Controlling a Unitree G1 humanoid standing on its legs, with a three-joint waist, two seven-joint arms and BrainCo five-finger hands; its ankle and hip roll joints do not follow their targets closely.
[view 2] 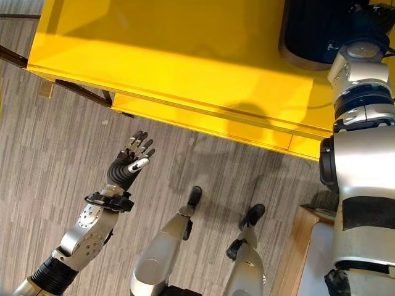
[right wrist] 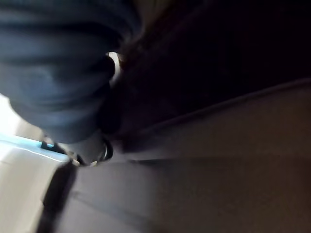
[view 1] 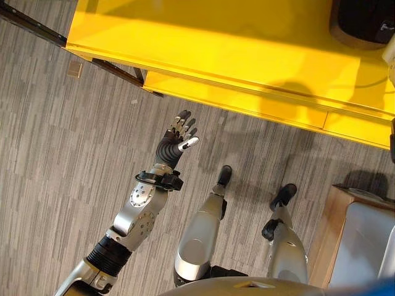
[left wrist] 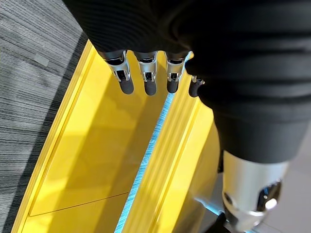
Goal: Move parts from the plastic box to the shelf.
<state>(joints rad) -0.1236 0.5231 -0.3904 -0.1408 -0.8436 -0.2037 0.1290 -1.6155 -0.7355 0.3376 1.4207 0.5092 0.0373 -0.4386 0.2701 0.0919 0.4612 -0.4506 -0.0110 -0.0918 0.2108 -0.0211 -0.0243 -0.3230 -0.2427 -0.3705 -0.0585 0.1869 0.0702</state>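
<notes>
Placement, judged the step in hand: reached the right arm far up and out, with the right hand [view 2: 369,13] over a large, smooth dark container standing on the yellow shelf [view 2: 185,68]. Could not tell its grasp, whether closed on a part or slack; made out nothing sure from the right wrist either, only darkness close in front. Held the left hand [view 1: 176,139] open and empty above the grey floor [view 1: 62,154], fingers [left wrist: 148,80] straight, just short of the shelf's front edge and well apart from the container. Saw a pale box [view 1: 367,246] in a wooden frame, low and behind the right hand; took it for the plastic box, contents hidden. To do the step well: ought to seat the part flat on the shelf, back from the front lip, before letting go; then to lift straight up and clear, so as not to drag or tip it. Best to leave the left hand where it hung, clear of the shelf edge
</notes>
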